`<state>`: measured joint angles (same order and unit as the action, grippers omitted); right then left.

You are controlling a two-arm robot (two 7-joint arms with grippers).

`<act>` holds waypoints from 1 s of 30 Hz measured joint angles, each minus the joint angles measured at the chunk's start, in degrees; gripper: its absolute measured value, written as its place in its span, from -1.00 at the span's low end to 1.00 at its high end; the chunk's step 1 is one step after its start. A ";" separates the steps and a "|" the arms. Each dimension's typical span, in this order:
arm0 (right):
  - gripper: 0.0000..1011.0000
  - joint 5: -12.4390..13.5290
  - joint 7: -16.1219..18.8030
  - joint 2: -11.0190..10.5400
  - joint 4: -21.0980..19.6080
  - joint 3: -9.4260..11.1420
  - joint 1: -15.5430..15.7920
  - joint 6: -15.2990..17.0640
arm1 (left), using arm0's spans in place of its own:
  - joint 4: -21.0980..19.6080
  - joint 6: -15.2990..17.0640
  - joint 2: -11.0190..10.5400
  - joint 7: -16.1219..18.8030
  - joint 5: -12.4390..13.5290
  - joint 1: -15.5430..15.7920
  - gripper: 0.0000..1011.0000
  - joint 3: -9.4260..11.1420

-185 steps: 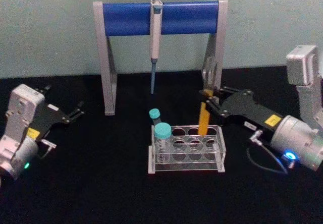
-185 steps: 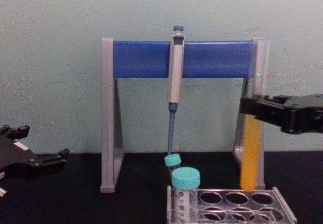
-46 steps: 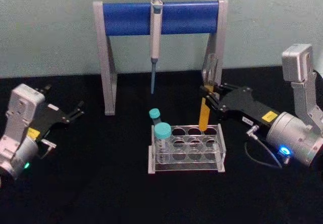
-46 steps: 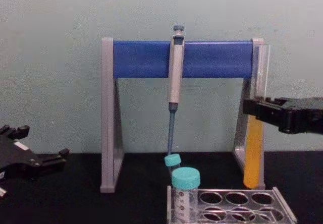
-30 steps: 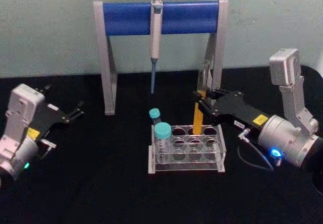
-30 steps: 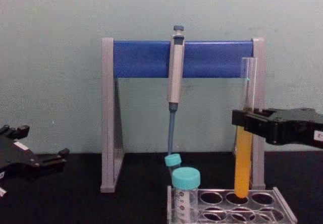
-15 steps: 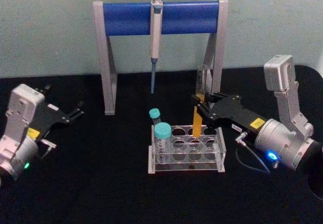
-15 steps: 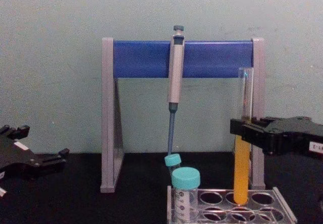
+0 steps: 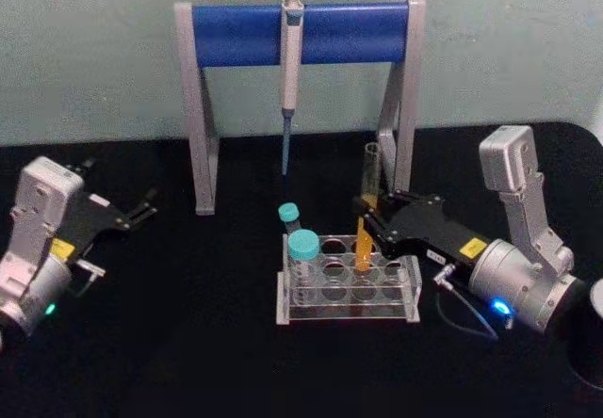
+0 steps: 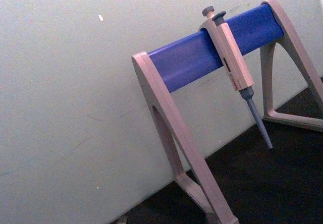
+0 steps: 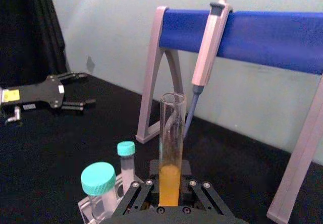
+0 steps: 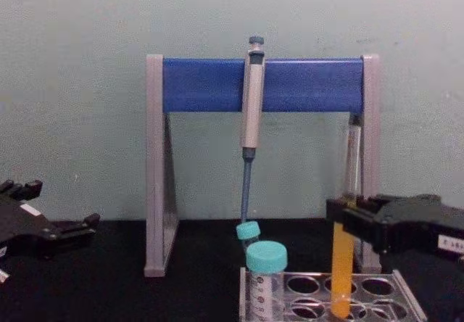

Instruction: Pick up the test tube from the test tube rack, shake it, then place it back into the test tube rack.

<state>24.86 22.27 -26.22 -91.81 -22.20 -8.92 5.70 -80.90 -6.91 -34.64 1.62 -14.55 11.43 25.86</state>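
Note:
The test tube [image 9: 366, 213] stands upright, a clear glass tube with orange-yellow liquid in its lower half. My right gripper [image 9: 368, 220] is shut on it at mid-height, coming in from the right. In the chest view the test tube [image 12: 342, 258] dips its round end into a middle-column hole of the test tube rack [image 12: 403, 291], held by the right gripper [image 12: 341, 217]. The right wrist view shows the tube [image 11: 171, 148] rising between the black fingers [image 11: 137, 191]. The rack [image 9: 403, 296] is a low translucent grey block. My left gripper [image 9: 121, 192] rests open at the far left.
Two teal-capped vials [image 9: 302, 245] [image 9: 288, 213] stand in the rack's left column. Behind the rack is a tall grey stand with a blue crossbar [image 9: 236, 34], and a grey-blue pipette [image 9: 290, 56] hangs from it. The table is black.
My right gripper has moved down and slightly left with the test tube. The tube's lower end has gone from just above the rack's top plate down into a hole. The left arm is still.

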 joint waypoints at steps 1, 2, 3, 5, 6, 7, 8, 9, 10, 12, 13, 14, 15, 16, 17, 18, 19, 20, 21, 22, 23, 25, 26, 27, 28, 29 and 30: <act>-0.55 -0.27 0.04 0.08 0.25 -0.09 0.02 -0.01 | 0.00 0.00 0.00 0.00 0.00 0.00 0.98 0.00; -0.55 -0.38 0.04 0.11 0.35 -0.11 0.03 -0.02 | 0.00 0.00 0.00 0.00 0.00 0.00 0.98 0.00; -0.55 -0.52 0.04 0.16 0.48 -0.16 0.05 -0.02 | 0.00 0.00 0.00 0.00 0.00 0.00 0.98 0.00; -0.55 -0.92 0.02 0.29 0.79 -0.26 0.11 -0.01 | 0.00 0.00 0.00 0.00 0.00 0.00 0.98 0.00; -0.55 -1.04 0.02 0.35 0.92 -0.28 0.11 0.00 | 0.00 0.00 0.00 0.00 0.00 0.00 0.98 0.00; -0.55 -1.15 0.00 0.41 1.05 -0.30 0.11 0.01 | 0.00 0.00 0.00 0.00 0.00 0.00 0.98 0.00; -0.55 -1.38 -0.03 0.53 1.26 -0.33 0.11 0.10 | 0.00 0.00 0.00 0.00 0.00 0.00 0.98 0.00; -0.55 -1.48 -0.03 0.58 1.36 -0.35 0.11 0.16 | 0.00 0.00 0.00 0.00 0.00 0.00 0.98 0.00; -0.55 -1.62 -0.04 0.66 1.53 -0.35 0.11 0.26 | 0.00 0.00 0.00 0.00 0.00 0.00 0.98 0.00; -0.55 -1.82 -0.04 0.76 1.72 -0.37 0.10 0.38 | 0.00 0.00 0.00 0.00 0.00 0.00 0.98 0.00; -0.55 -2.00 -0.05 0.82 1.87 -0.40 0.10 0.48 | 0.00 0.00 0.00 0.00 0.00 0.00 0.98 0.00; -0.55 -2.10 -0.06 0.86 1.92 -0.41 0.10 0.56 | 0.00 0.00 0.00 0.00 0.00 0.00 0.98 0.00; -0.55 -2.27 -0.08 0.90 2.01 -0.42 0.13 0.65 | 0.00 0.00 0.00 0.00 0.00 0.00 0.98 0.00; -0.55 -2.27 -0.08 0.90 2.01 -0.42 0.13 0.65 | 0.00 0.00 0.00 0.00 0.00 0.00 0.98 0.00; -0.55 -2.45 -0.10 0.97 2.09 -0.42 0.20 0.74 | 0.00 0.00 0.00 0.00 0.00 0.00 0.98 0.00; -0.55 -2.54 -0.12 1.01 2.13 -0.42 0.22 0.78 | 0.00 0.00 0.00 0.00 0.00 0.00 0.98 0.00; -0.55 -2.68 -0.16 1.09 2.19 -0.42 0.29 0.87 | 0.00 0.00 0.00 0.00 0.00 0.00 0.98 0.00; -0.55 -2.68 -0.16 1.09 2.19 -0.42 0.29 0.87 | 0.00 0.00 0.00 0.00 0.00 0.00 0.98 0.00; -0.55 -2.80 -0.18 1.17 2.28 -0.40 0.33 0.94 | 0.00 0.00 0.00 0.00 0.00 0.00 0.98 0.00; -0.55 -2.86 -0.18 1.21 2.33 -0.39 0.35 0.98 | 0.00 0.00 0.00 0.00 0.00 0.00 0.98 0.00; -0.55 -2.92 -0.19 1.24 2.37 -0.37 0.36 1.05 | 0.00 0.00 0.00 0.00 0.00 0.00 0.98 0.00; -0.55 -3.06 -0.19 1.35 2.49 -0.32 0.41 1.16 | 0.00 0.00 0.00 0.00 0.00 0.00 0.98 0.00; -0.55 -3.11 -0.18 1.41 2.54 -0.29 0.42 1.19 | 0.00 0.00 0.00 0.00 0.00 0.00 0.98 0.00; -0.55 -3.13 -0.17 1.44 2.57 -0.27 0.43 1.20 | 0.00 0.00 0.00 0.00 0.00 0.00 0.98 0.00; -0.55 -3.16 -0.16 1.47 2.58 -0.25 0.44 1.20 | 0.00 0.00 0.00 0.00 0.00 0.00 0.98 0.00; -0.55 -3.20 -0.15 1.50 2.59 -0.25 0.44 1.21 | 0.00 0.00 0.00 0.00 0.00 0.00 0.98 0.00; -0.55 -3.32 -0.16 1.58 2.59 -0.23 0.46 1.25 | 0.00 0.00 0.00 0.00 0.00 0.00 0.98 0.00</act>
<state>21.55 22.11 -24.64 -89.21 -22.43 -8.46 6.94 -80.90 -6.91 -34.64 1.62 -14.55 11.43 25.86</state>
